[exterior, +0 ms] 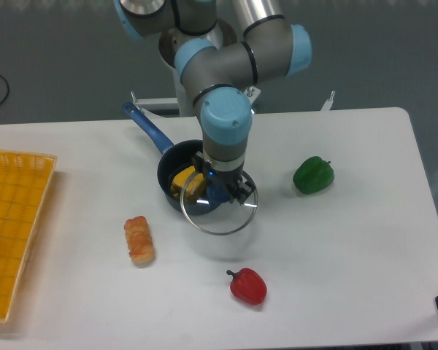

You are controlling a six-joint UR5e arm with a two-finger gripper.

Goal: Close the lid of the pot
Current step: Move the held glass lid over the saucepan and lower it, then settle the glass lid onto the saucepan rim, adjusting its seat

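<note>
The dark round pot (169,177) with a long blue handle (147,129) stands left of the table's middle, holding a yellow item (187,182). My gripper (219,191) is shut on the blue knob of the pot lid (226,219), a clear glass disc with a silver rim. The lid hangs in the air, its left part overlapping the pot's right side while the rest sticks out toward the front right. The knob is mostly hidden by the fingers.
A green pepper (313,175) lies to the right and a red pepper (247,286) near the front. A bread roll (139,239) sits left of the pot. A yellow basket (13,226) occupies the left edge.
</note>
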